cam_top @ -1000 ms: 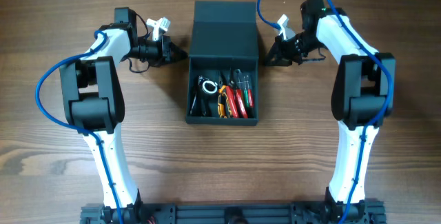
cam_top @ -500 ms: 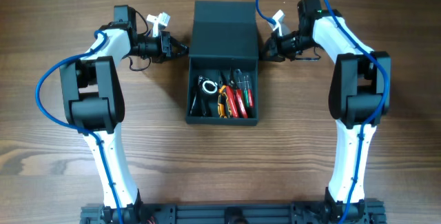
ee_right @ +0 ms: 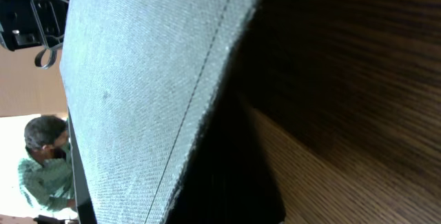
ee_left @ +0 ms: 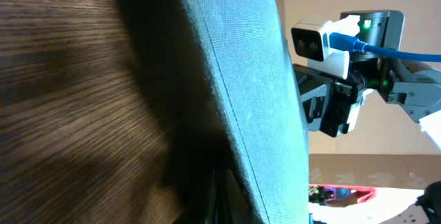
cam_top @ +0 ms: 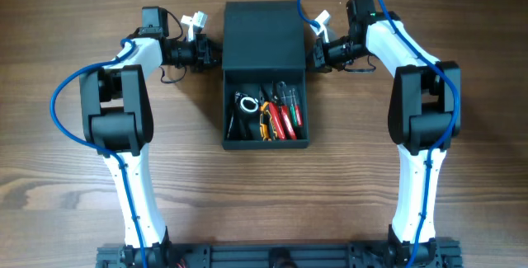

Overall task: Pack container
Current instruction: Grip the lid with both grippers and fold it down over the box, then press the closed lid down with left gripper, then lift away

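Observation:
The dark teal container [cam_top: 226, 133] sits open at the table's middle, with hand tools [cam_top: 272, 111] inside: pliers with red and orange handles and a white coil. Its flap lid [cam_top: 264, 33] is folded back behind it and looks raised a little. My left gripper [cam_top: 212, 54] touches the lid's left edge and my right gripper [cam_top: 317, 54] touches its right edge. In the left wrist view the lid [ee_left: 248, 79] slants across the middle of the frame, with dark fingers [ee_left: 213, 207] pressed together beneath its edge. The right wrist view shows the same lid [ee_right: 138, 79] over the right fingers [ee_right: 238, 182].
Wooden tabletop [cam_top: 462, 210] all round. The arm bases stand at the front edge [cam_top: 272, 256]. The right arm's wrist camera [ee_left: 344, 65] shows beyond the lid in the left wrist view. A person [ee_right: 45, 155] is seen past the table.
Both grippers moved inward and back to the lid's side edges. The lid now looks larger and shifted slightly to the left, as if lifted off the table.

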Motion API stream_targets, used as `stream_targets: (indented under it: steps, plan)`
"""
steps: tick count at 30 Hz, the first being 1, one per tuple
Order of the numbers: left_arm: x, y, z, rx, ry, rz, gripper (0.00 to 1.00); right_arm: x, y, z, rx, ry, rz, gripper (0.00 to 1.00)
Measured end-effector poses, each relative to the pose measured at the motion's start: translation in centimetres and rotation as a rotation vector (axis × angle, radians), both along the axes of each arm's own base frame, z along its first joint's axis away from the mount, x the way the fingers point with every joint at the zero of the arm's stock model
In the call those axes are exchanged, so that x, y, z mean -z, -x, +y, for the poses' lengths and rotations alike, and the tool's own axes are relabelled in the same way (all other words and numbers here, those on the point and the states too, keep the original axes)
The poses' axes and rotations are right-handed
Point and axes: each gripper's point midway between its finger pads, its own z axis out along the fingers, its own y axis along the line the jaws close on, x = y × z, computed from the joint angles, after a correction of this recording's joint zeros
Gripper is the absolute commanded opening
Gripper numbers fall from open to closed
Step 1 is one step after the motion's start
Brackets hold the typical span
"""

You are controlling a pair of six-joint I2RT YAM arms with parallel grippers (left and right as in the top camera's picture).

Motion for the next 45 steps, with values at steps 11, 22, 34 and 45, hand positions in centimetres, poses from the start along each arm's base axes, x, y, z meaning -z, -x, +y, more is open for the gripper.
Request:
stream_targets:
  steps: [11,22,34,45]
  plan:
    - [-1.2,0.0,-0.1,0.001,0.019,-0.002,0.04,-2.6,-2.9,-0.2,0.007,0.060,-0.108,0.04]
    - [-9.5,0.4,0.2,-0.021,0.010,-0.079,0.04,-8.3,-5.2,0.1,-0.007,0.050,-0.224,0.04]
    - [-15.1,6.8,-4.0,0.041,-0.109,0.034,0.04,-11.7,-3.8,-1.3,-0.007,0.083,-0.164,0.07]
    - [-12.3,12.9,-6.0,0.072,-0.590,0.095,0.04,-9.6,-5.6,-7.8,0.103,0.359,-0.175,0.41]
